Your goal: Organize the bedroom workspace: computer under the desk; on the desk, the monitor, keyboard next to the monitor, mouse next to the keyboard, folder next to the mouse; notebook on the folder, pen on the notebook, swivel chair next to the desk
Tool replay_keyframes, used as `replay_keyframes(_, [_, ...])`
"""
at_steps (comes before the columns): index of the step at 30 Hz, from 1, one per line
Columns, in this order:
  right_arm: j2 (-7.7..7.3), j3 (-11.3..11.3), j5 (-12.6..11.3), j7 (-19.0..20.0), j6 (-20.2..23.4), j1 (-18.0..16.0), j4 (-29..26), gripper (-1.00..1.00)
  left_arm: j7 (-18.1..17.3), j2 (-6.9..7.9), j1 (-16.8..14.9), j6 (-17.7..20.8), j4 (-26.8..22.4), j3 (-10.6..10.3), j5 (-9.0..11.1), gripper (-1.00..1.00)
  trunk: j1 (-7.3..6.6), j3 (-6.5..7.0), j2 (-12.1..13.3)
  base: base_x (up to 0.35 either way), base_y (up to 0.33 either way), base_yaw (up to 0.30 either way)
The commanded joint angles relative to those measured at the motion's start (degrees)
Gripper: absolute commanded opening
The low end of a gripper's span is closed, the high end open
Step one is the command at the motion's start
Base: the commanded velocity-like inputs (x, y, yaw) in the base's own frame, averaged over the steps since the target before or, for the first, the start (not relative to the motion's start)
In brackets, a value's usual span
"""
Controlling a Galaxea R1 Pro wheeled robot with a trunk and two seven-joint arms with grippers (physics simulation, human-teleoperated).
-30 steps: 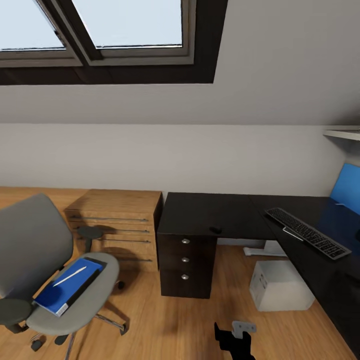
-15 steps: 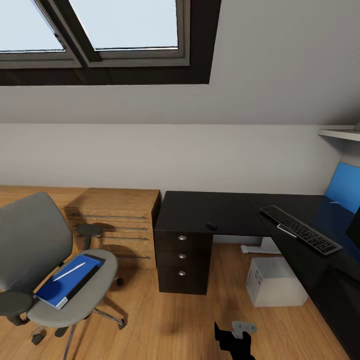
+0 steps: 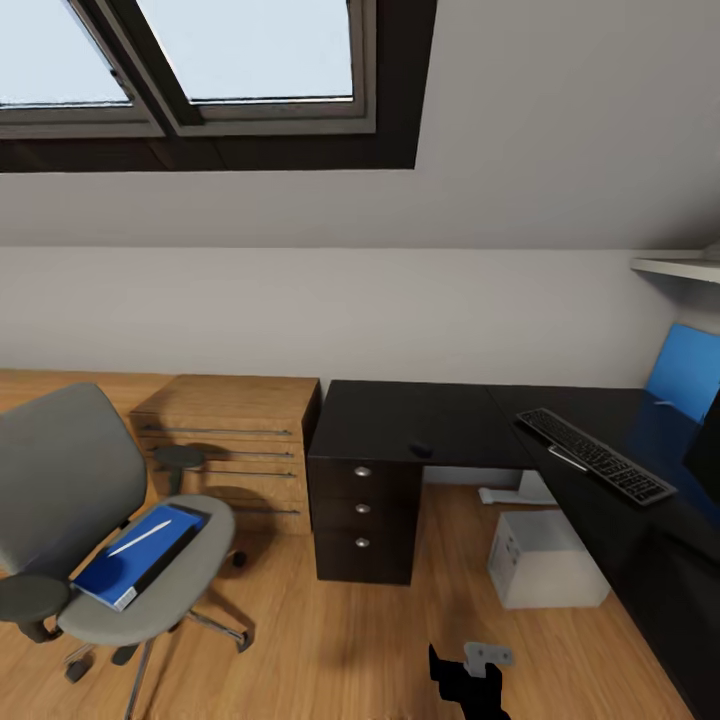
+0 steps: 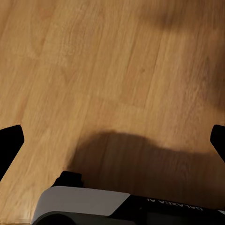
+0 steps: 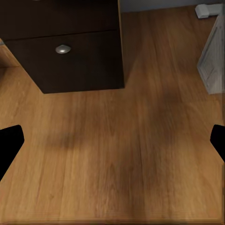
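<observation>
Chair at head view's left, on wood floor, well apart from desk. Folder lies flat on seat, blue w/ black edge; pen lies on top of it. Notebook can't be made out separately. Desk is L-shaped, black top; drawer unit w/ 3 silver knobs under its left end. Mouse sits near front edge above drawers. Keyboard on right wing, angled, well apart from mouse. Monitor only partly in frame at right edge, on desk. Computer stands on floor under desk, just beside right wing. Oak chest of drawers btwn chair and drawers. Blue wall panel behind desk.

Left gripper: fingertips at frame edges, spread wide, nothing btwn them, above bare floor. Right gripper: also spread wide, empty, above floor near lowest drawer; computer corner visible in that view.
</observation>
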Motion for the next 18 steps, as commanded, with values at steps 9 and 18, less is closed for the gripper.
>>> replay_keyframes(9, [0.02,0.4,-0.4,0.0,-0.3,-0.1,0.1,1.00,0.2,-0.01,0.0,-0.2,0.0,-0.1,0.4,1.00,-0.02,-0.07,0.0,-0.305,-0.024,0.000])
replay_keyframes(18, [0.22,0.4,-0.6,-0.1,0.1,-0.1,0.1,1.00,0.2,-0.01,0.0,-0.2,0.0,-0.1,0.4,1.00,-0.02,-0.07,0.0,-0.250,-0.190,0.000])
